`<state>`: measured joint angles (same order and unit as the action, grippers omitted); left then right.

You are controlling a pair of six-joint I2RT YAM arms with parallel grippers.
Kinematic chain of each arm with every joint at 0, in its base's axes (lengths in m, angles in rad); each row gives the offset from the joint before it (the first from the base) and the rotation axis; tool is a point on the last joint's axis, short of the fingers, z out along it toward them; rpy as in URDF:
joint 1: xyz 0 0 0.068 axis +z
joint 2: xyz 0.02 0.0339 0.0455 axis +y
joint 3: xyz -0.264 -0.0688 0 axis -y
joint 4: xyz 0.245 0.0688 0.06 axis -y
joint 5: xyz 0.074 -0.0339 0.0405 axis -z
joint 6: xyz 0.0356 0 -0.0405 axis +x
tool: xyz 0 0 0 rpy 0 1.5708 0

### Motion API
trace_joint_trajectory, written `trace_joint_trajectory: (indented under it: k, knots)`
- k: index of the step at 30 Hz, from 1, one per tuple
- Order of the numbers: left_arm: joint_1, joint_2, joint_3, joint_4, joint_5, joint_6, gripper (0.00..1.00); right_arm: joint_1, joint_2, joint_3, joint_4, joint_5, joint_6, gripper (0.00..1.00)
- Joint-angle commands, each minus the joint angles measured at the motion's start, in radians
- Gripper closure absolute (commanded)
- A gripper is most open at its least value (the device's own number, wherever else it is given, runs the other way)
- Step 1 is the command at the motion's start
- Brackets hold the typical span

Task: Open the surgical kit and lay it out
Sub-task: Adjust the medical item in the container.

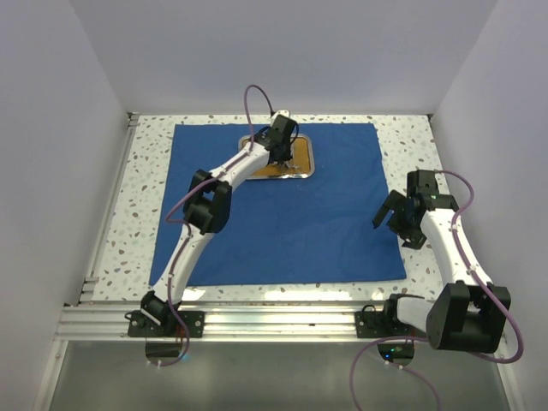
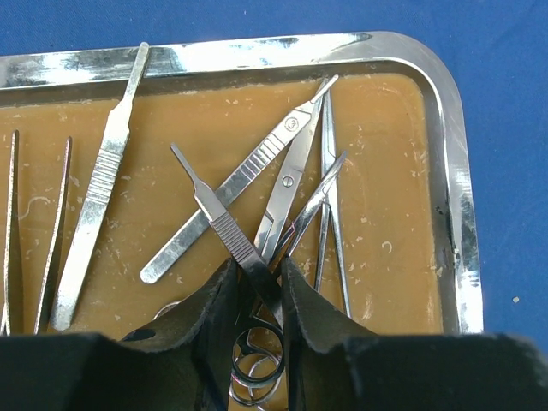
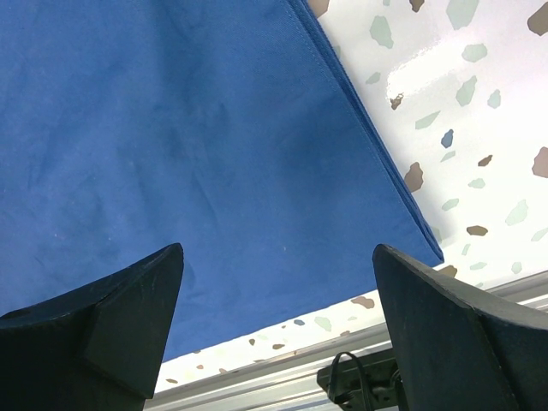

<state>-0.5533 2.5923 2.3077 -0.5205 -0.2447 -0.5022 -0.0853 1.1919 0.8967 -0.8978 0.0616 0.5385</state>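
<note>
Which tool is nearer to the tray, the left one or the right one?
Left. The left tool is down inside the tray, among the instruments. The right tool hangs open over the cloth near its near right corner, well away from the tray.

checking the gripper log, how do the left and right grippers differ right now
The left gripper is over the steel tray, fingers close either side of a slim silver tool; the right gripper hangs over a corner of the blue cloth, spread wide, nothing between. Whether the left grips is unclear. Both have dark fingers.
</note>
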Motion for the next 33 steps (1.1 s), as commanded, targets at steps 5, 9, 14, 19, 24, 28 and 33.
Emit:
trace_joint_trajectory:
  k: [5, 9, 14, 19, 24, 28, 33]
  knots:
    - [-0.036, -0.029, -0.050, -0.076, 0.022, 0.002, 1.00, 0.004, -0.029, -0.001, 0.014, 0.003, -0.015, 0.04]
    - [-0.043, -0.050, -0.051, -0.049, 0.025, 0.004, 1.00, 0.002, -0.037, 0.001, 0.013, 0.006, -0.015, 0.04]
    - [-0.060, -0.063, -0.050, -0.027, 0.039, 0.016, 1.00, 0.002, -0.048, 0.005, 0.005, 0.004, -0.015, 0.04]
    - [-0.092, -0.077, -0.073, -0.018, 0.056, 0.021, 1.00, 0.004, -0.049, 0.005, 0.002, 0.001, -0.015, 0.04]
    - [-0.112, -0.064, -0.077, -0.004, 0.055, 0.021, 1.00, 0.004, -0.041, 0.008, 0.005, -0.002, -0.015, 0.05]
    - [-0.112, -0.034, -0.064, 0.010, 0.056, 0.030, 1.00, 0.005, -0.035, 0.007, 0.004, -0.006, -0.018, 0.05]
    - [-0.111, 0.012, -0.031, 0.017, 0.065, 0.031, 1.00, 0.015, -0.029, 0.011, 0.000, -0.006, -0.022, 0.05]
